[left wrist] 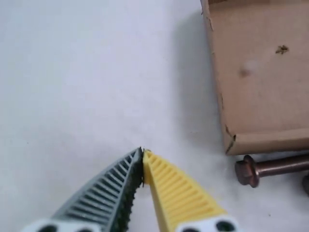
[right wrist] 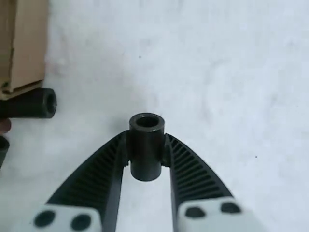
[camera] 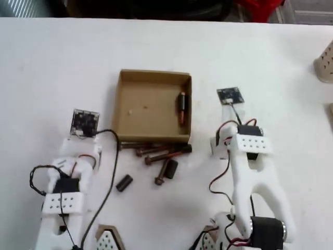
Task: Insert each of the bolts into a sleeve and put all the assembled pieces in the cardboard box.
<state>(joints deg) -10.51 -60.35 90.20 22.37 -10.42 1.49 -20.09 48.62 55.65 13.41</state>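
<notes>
Gripping a black sleeve (right wrist: 146, 154) upright between its two dark fingers, the right gripper (right wrist: 146, 140) sits over bare white table (camera: 270, 57) to the right of the cardboard box (camera: 151, 136). The jaws are narrow, pressed on the sleeve's sides, with the open bore facing up. A second sleeve (right wrist: 36, 103) lies on its side to the left of the held one, just beside the box's near right corner and apart from the fingers.

The left gripper (left wrist: 143, 155) is closed on nothing, its grey and yellow fingertips meeting over the table. It is left of the box's near left corner and not touching the box. The flanged head of a copper-coloured bolt (left wrist: 270, 166) lies to its right, just near of the box's front wall.

From the high view, one assembled piece (camera: 182, 107) lies inside the box against its right wall. A loose bunch of bolts (camera: 151, 152) lies on the table along the box's near wall, between the two arms. Slightly nearer, another bolt wearing a sleeve (camera: 166, 171) lies at an angle. A lone sleeve (camera: 124, 183) lies to its left, closer to the left arm.
</notes>
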